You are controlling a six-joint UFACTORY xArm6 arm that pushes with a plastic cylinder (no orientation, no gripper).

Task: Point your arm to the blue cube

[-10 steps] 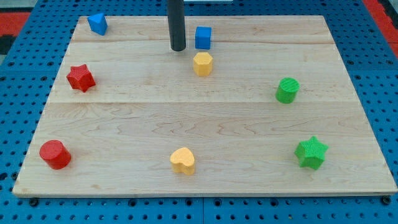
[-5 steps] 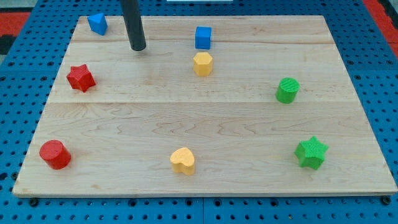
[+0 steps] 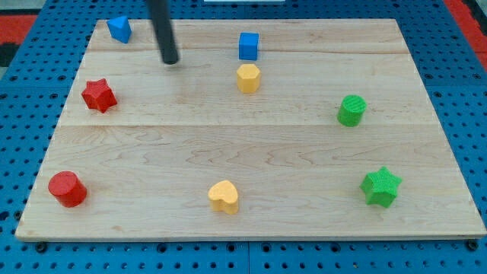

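Observation:
The blue cube [image 3: 249, 46] sits near the view's top, a little right of centre, on the wooden board [image 3: 251, 144]. My tip [image 3: 170, 60] rests on the board well to the cube's left, about a hundred pixels away, not touching any block. A second blue block [image 3: 119, 29], irregular in shape, lies in the top left corner, up and left of my tip. A yellow hexagonal block [image 3: 248, 78] sits just below the blue cube.
A red star [image 3: 99, 95] and a red cylinder [image 3: 67, 189] lie along the left side. A yellow heart [image 3: 224, 196] sits near the bottom middle. A green cylinder [image 3: 351, 110] and a green star [image 3: 380, 186] lie on the right.
My tip moved left from just beside the blue cube to the board's upper left area, then barely shifted. No block has moved.

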